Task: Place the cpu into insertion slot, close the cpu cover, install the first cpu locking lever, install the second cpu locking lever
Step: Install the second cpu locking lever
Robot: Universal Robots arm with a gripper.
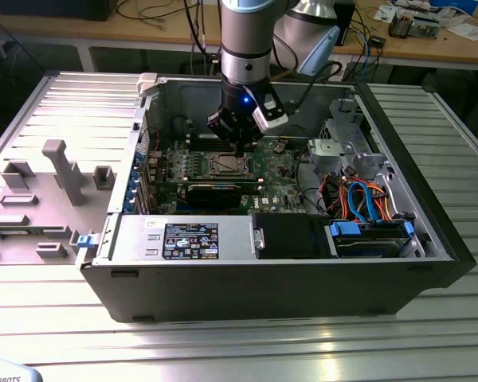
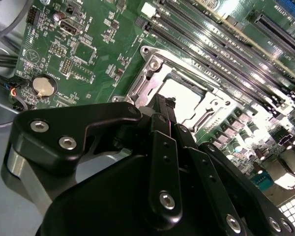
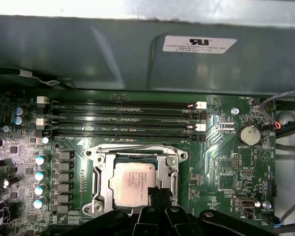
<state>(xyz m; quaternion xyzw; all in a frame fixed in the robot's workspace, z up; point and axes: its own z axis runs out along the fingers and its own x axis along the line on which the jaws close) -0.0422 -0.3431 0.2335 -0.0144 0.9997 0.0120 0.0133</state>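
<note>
End effector [image 3: 157, 196], fingers drawn narrow, tip at the edge of the cpu [image 3: 132, 183] seated in the insertion slot [image 3: 101, 189]; a sideways slip could scrape the socket.

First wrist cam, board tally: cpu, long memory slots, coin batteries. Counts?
cpu: 1
memory slots: 4
coin battery: 1
Total: 6
</note>
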